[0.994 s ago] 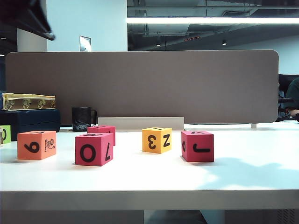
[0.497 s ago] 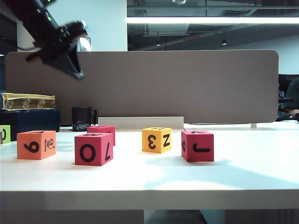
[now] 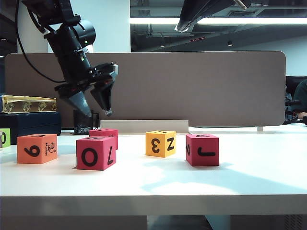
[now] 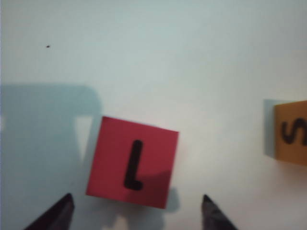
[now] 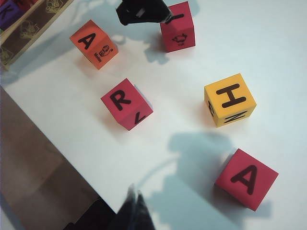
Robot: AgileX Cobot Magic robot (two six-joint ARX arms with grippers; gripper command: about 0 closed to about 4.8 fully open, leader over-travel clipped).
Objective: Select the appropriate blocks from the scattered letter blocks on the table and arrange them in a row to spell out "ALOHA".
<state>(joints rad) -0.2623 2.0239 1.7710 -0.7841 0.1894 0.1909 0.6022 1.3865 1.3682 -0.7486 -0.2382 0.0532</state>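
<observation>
Left gripper [image 3: 98,108] lower now, spread above L block [image 4: 132,162]; right gripper [image 5: 135,208] together.

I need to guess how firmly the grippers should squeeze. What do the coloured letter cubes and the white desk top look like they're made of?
The magenta-red cube with a black L and the yellow cube with a black H look like matte foam: flat, glare-free faces and softly rounded edges, though painted wood can't be ruled out. The white desk top looks like smooth laminate, showing a soft sheen and crisp shadows.

Office: desk partition [image 3: 144,88], ceiling striplight [image 3: 153,21]
</observation>
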